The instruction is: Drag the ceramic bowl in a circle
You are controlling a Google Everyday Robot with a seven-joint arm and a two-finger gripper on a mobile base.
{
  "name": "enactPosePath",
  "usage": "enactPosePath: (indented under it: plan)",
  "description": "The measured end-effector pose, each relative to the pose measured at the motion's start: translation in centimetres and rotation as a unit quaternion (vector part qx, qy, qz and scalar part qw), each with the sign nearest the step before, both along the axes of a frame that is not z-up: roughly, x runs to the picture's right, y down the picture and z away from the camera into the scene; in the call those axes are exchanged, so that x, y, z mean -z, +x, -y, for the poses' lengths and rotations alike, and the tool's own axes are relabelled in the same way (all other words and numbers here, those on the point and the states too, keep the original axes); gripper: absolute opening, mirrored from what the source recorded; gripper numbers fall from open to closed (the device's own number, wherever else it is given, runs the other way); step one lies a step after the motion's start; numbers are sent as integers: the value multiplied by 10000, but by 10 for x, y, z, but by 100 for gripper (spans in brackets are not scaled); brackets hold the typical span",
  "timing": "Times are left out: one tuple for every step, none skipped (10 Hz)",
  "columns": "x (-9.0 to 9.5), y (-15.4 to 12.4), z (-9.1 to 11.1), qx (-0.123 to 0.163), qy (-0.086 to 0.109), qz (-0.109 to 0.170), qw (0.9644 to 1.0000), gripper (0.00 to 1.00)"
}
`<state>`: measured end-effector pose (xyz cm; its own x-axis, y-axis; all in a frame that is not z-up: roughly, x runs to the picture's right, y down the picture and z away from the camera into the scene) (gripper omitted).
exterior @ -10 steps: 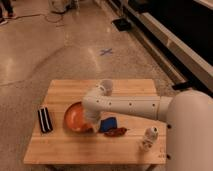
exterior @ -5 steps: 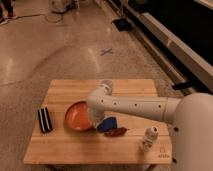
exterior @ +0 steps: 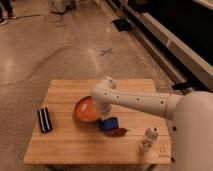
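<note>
The orange ceramic bowl (exterior: 85,110) sits on the wooden table (exterior: 65,145), a little left of its middle. My white arm reaches in from the right, and its wrist bends down over the bowl's right side. My gripper (exterior: 102,112) is down at the bowl's right rim, hiding that part of the rim. A small blue cloth-like piece (exterior: 108,123) lies just right of and in front of the bowl.
A dark red item (exterior: 116,132) lies by the blue piece. A small white bottle (exterior: 148,138) stands near the table's front right. A black striped block (exterior: 45,120) lies at the left edge. Bare floor with a blue cross mark (exterior: 106,51) lies beyond.
The bowl has slid a little to the right and toward the far side of the table, with the gripper at its rim. The wrist has moved with it.
</note>
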<state>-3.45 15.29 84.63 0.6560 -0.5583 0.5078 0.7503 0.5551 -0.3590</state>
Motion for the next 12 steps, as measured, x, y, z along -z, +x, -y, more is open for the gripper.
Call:
enactPosePath:
  plan:
    - [-3, -10, 1, 78, -2, 82, 9999, 0]
    - [-6, -29, 1, 174, -14, 259, 9995, 0]
    - [-7, -51, 0, 258, -30, 465, 9986, 0]
    - [-6, -71, -2, 327, -47, 665, 9972, 0]
    - [-4, -89, -3, 388, -60, 850, 9956, 0]
    - [3, -113, -5, 468, -83, 1121, 9926, 0]
    - [10, -125, -8, 501, -107, 1295, 9903, 0]
    - [21, -134, -12, 517, -142, 1462, 9878, 0]
    - [35, -135, -18, 539, -204, 1567, 9860, 0]
    - [51, -130, -27, 549, -288, 1623, 9848, 0]
    - [61, -123, -35, 554, -369, 1608, 9847, 0]
    - [77, -110, -50, 537, -516, 1530, 9854, 0]
